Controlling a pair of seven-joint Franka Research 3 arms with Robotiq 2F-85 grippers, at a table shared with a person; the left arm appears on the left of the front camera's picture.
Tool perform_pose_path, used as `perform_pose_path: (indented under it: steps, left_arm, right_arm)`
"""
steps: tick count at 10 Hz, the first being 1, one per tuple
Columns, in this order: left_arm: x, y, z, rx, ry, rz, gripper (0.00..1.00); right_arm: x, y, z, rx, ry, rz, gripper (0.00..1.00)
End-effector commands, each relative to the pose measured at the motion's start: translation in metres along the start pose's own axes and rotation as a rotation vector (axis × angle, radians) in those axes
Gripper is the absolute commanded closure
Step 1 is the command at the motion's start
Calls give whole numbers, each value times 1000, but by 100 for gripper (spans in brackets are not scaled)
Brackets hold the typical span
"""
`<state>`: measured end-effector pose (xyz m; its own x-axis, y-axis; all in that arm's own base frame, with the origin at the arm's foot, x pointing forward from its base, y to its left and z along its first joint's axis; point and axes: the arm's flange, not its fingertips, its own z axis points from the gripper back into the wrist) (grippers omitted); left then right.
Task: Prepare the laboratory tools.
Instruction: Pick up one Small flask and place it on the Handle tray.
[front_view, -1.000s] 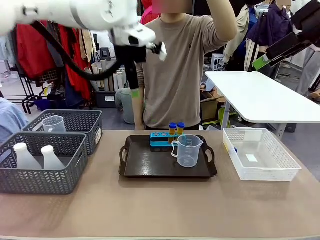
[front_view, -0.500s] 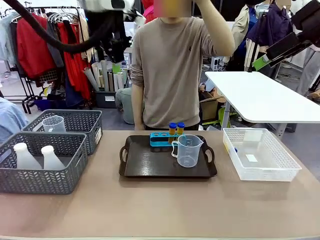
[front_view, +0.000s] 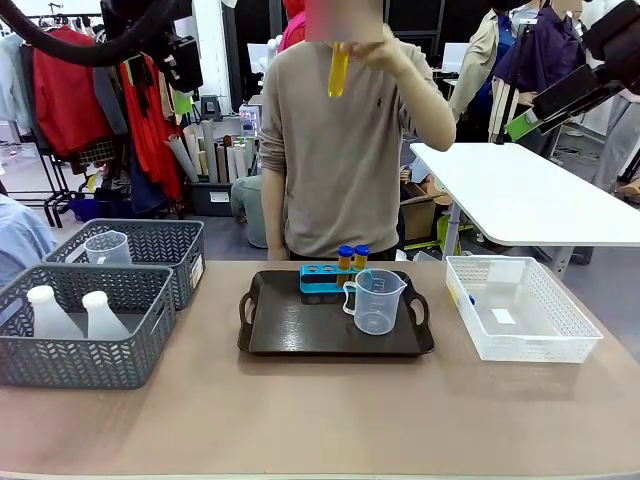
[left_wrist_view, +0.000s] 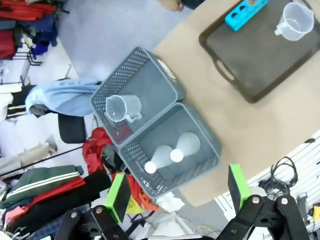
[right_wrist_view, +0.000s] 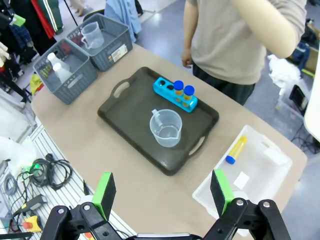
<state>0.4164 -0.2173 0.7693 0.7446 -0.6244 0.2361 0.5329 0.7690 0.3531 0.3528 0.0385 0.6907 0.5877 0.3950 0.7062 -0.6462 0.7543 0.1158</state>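
Small tubes, likely light and slippery; both arms' jaws wide, empty.
Two tubes (front_view: 346, 258) stand in the rack (front_view: 318, 278) on the tray (front_view: 290, 325); a person's hand (front_view: 372, 48) holds another tube (front_view: 338, 68); grip mid-body, gently.

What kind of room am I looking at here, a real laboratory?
Probably not a real lab: more likely a robot practice room in a shared workshop. A tray with a measuring beaker and capped tubes sits on a plain table, while racks of hanging clothes crowd the background.
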Motion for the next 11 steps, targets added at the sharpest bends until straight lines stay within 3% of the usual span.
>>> perform_pose_path:
  steps: [1,4,8,11]
  left_arm:
    - [8,0,-2,4,-12,9,0]
    - [7,-1,-4,-4,-2,-3,0]
    - [-78,24,-79,-105,129,286,0]
    - [-135,44,-144,-81,214,429,0]
  right_arm:
    - [0,0,0,14,-9,4,0]
    - [0,0,0,14,-9,4,0]
    - [0,0,0,14,-9,4,0]
    - [0,0,0,14,-9,4,0]
